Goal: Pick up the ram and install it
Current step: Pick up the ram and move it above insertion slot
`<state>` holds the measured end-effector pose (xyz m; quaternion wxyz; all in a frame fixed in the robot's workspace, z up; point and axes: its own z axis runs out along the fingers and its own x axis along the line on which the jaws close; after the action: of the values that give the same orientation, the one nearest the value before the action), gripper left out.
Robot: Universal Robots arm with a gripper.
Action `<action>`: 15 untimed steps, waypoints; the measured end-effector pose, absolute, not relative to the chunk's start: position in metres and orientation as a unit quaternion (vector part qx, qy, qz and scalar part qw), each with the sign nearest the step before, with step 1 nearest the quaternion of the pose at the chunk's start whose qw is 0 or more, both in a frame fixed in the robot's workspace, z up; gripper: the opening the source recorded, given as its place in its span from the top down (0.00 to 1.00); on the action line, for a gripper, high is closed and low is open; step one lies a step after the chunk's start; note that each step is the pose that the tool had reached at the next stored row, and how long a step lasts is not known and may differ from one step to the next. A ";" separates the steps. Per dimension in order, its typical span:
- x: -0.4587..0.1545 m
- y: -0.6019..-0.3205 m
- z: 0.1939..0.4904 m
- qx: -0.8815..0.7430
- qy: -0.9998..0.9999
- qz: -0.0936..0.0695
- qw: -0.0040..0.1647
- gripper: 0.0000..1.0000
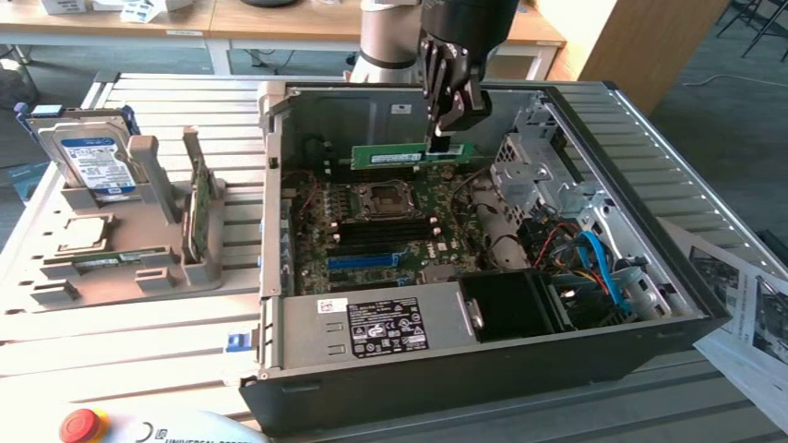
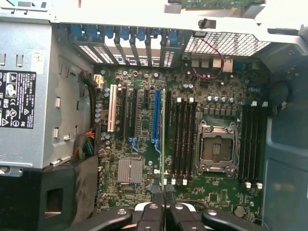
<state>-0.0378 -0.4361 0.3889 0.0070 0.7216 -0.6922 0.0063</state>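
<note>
Green ram (image 1: pixel 412 154) hangs in the closed fingers (image 1: pixel 438 139) over the open computer case (image 1: pixel 493 378), at twelve o'clock from the chip socket (image 1: pixel 379 198). From the wrist, the ram (image 2: pixel 163 134) is a thin line just beside the black slots (image 2: pixel 185 139). Tilted or off line, it could miss its slot and bend.

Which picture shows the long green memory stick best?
The exterior view: the long, thin green ram stick shows its flat side and white sticker. The wrist view catches it edge-on, a thin green line.
</note>
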 end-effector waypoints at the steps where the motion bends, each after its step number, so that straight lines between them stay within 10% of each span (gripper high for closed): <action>1: -0.038 -0.435 0.389 0.722 -0.692 0.006 0.007 0.88; 15: -0.038 -0.419 0.389 0.721 -0.693 0.006 0.007 0.88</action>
<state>-0.0377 -0.4188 0.3885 0.0070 0.7211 -0.6928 0.0063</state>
